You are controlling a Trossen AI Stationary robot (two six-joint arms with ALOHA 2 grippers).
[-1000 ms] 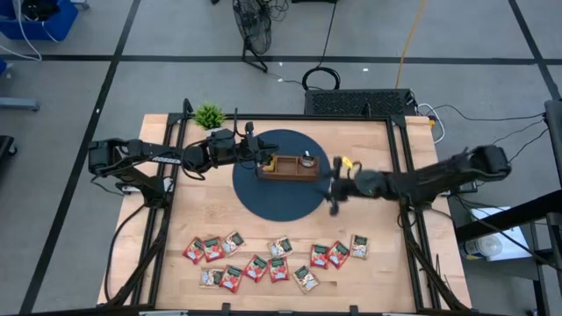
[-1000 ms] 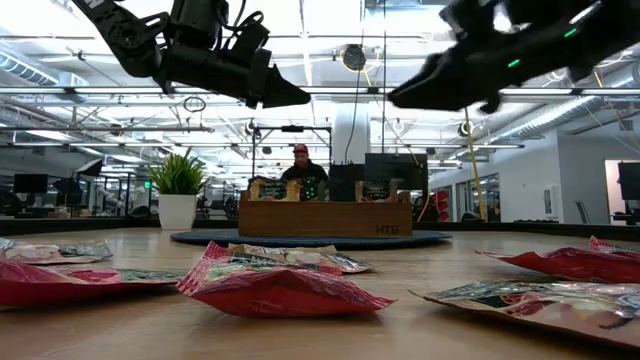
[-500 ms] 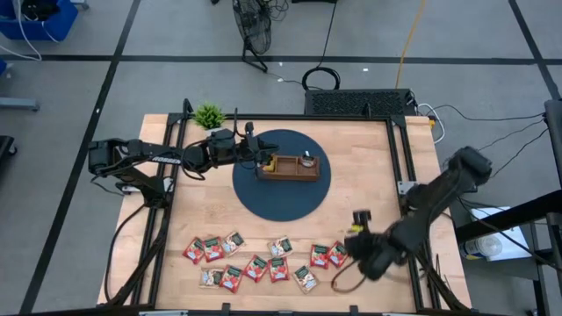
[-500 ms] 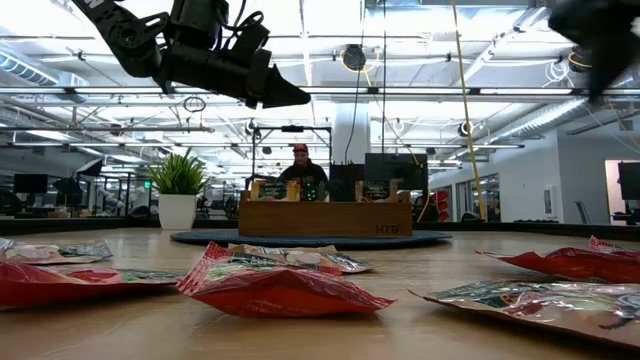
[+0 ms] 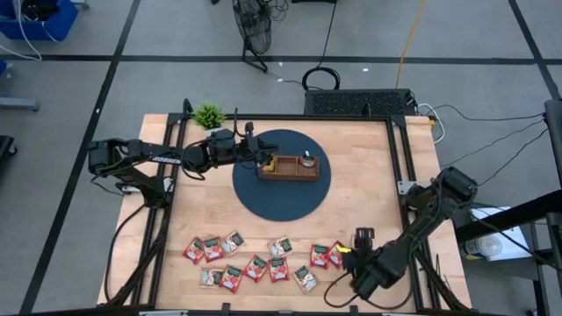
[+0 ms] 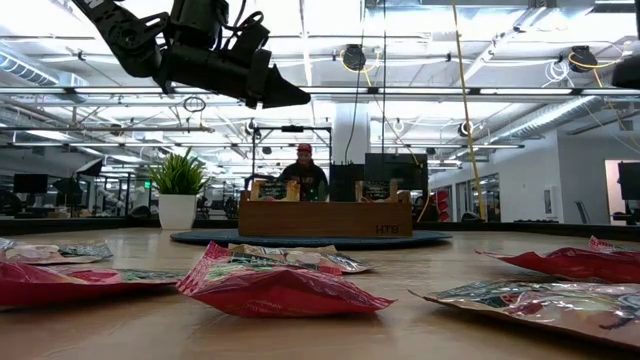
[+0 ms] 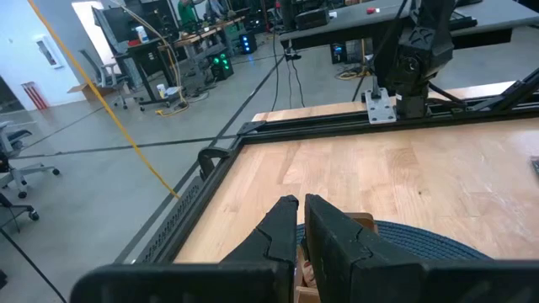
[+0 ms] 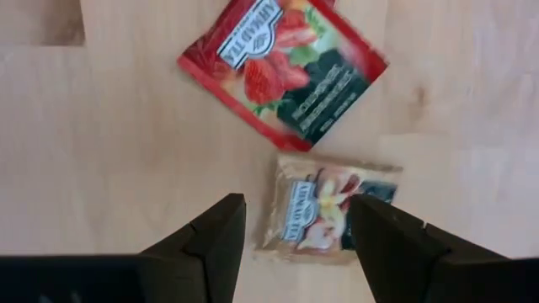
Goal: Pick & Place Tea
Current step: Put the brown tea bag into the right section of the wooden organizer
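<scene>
Right wrist view alone shows gripper [image 8: 295,231] open over beige sachet [image 8: 328,209].

Small flat square tea sachets [image 5: 255,267] lie scattered in a loose band along the table's near edge, mostly red, a few pale or green-and-white, all flat, some touching or overlapping. Close up, a red strawberry-printed sachet [image 8: 282,71] lies skewed, just beside a beige sachet [image 8: 327,209], whose picture is perhaps a flower.
</scene>
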